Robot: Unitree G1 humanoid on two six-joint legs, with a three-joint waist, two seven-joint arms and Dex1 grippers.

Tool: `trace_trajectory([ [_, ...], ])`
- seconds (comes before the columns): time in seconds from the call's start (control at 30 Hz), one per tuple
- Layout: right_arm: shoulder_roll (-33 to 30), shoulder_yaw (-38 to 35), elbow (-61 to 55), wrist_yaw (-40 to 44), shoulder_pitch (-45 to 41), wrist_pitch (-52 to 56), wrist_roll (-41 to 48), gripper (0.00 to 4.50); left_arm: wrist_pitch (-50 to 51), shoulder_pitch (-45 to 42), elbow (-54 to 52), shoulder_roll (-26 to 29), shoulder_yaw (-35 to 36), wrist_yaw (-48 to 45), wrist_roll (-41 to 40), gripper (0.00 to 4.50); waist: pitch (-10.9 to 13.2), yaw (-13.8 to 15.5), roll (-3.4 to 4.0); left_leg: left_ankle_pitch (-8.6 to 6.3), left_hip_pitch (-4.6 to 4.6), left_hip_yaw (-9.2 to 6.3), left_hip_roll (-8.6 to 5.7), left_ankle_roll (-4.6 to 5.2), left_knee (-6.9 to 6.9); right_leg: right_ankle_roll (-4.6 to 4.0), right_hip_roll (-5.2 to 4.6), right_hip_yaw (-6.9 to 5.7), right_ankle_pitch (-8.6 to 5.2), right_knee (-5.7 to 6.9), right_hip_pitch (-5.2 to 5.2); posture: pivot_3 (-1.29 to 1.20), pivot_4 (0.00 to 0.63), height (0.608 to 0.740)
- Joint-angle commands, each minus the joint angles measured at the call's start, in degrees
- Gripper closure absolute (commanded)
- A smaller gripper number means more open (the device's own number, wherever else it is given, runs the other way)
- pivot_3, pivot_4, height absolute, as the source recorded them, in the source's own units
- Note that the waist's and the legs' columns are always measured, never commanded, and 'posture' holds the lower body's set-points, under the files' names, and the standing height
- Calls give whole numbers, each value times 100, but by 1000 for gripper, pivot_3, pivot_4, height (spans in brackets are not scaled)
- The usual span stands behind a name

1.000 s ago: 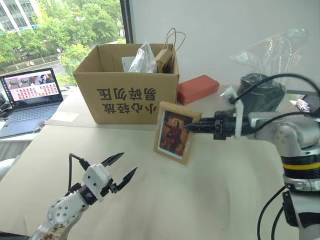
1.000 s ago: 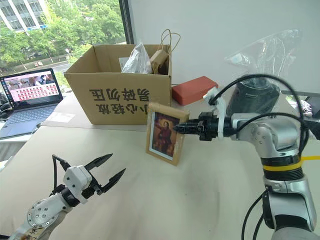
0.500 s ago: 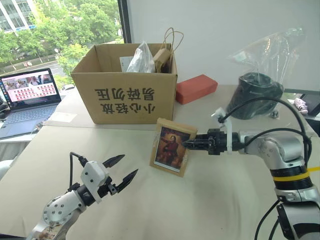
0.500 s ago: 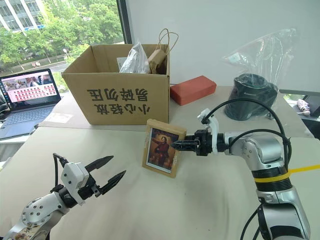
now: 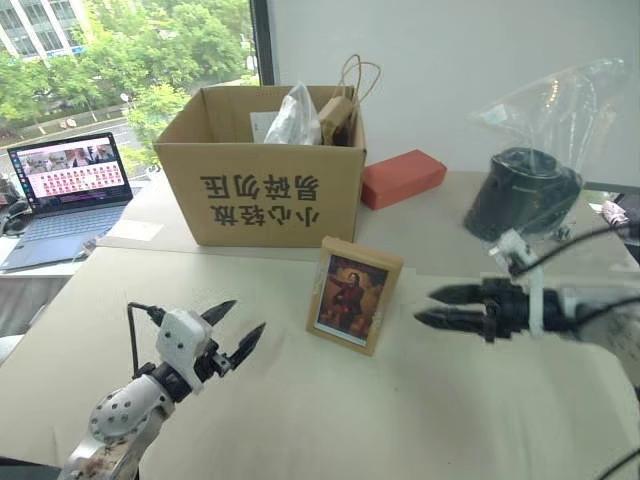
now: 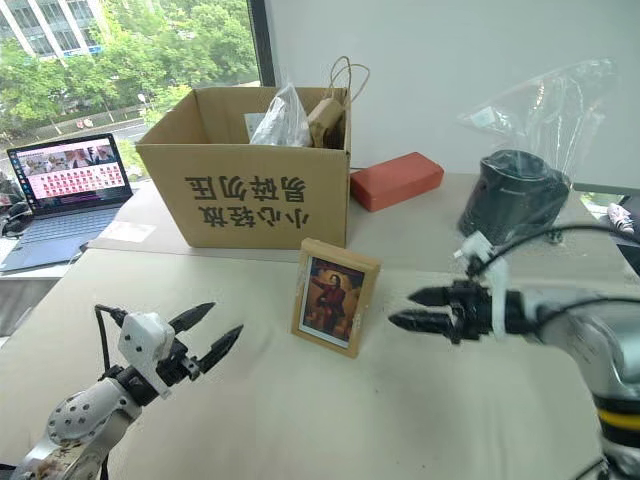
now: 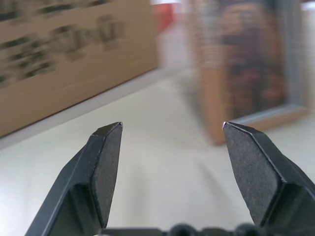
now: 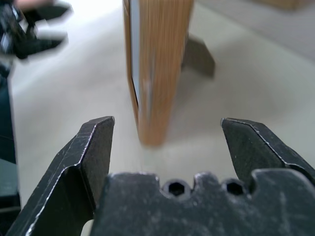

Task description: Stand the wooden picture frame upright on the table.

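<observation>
While the table (image 5: 300, 420) spreads pale across the view, the cardboard box (image 5: 265, 180) sits at 11 o'clock of the wooden picture frame (image 5: 354, 294), which stands upright mid-table, long axis vertical, portrait facing the robot. Right gripper (image 5: 440, 306), fingers apart and holding nothing, sits just beside the frame at its 3 o'clock, nearer than the left gripper (image 5: 240, 325), also spread and empty, at 8 o'clock. Back stand mostly hidden; task looks done.

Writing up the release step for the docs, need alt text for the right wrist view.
The wooden picture frame stands upright on the table, seen edge-on, its fold-out stand propped behind it. The right gripper is open, clear of the frame, with the left gripper beyond.
</observation>
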Motion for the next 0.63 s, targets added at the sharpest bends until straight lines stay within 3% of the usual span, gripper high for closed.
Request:
trace_trajectory([
  [0.03,1493,-252,-891,-2527,413,-328,-1051,455,318,-78,-4,-576,82,757,127,1003,-12,-18,-24,0,5,-1,1,0,-1,14,2,0,-8,2,3,0,150,740],
  [0.17,3122,161,-1472,-4204,1279,-1245,-2232,455,413,-311,280,-1045,78,1217,449,1003,-11,34,-18,6,1,-3,4,-11,0,27,10,6,-14,14,-10,0,150,740],
  [0.23,3757,566,-1587,-4572,1748,-2073,-2683,455,412,-457,466,-1239,88,1394,569,1003,-13,65,-21,6,0,-5,2,-12,-2,16,7,4,-7,9,-8,0,150,740],
  [0.33,4048,1126,-1360,-4763,2135,-2857,-3328,455,296,-515,644,-1393,63,1384,707,1003,-13,6,-20,5,-2,-2,1,-13,-6,1,4,5,2,2,-9,0,150,740],
  [0.43,4285,1120,-1097,-4886,2238,-3306,-3517,455,200,-559,772,-1401,25,1270,835,1003,-13,-28,-20,5,11,0,3,-13,-12,-4,6,8,6,6,-6,0,150,740],
  [0.63,4190,1077,-905,-4746,2193,-3618,-3738,455,76,-699,1007,-1404,147,1098,832,1003,-13,-15,-20,5,15,-1,3,-13,-16,10,8,8,-5,7,-2,0,150,740],
])
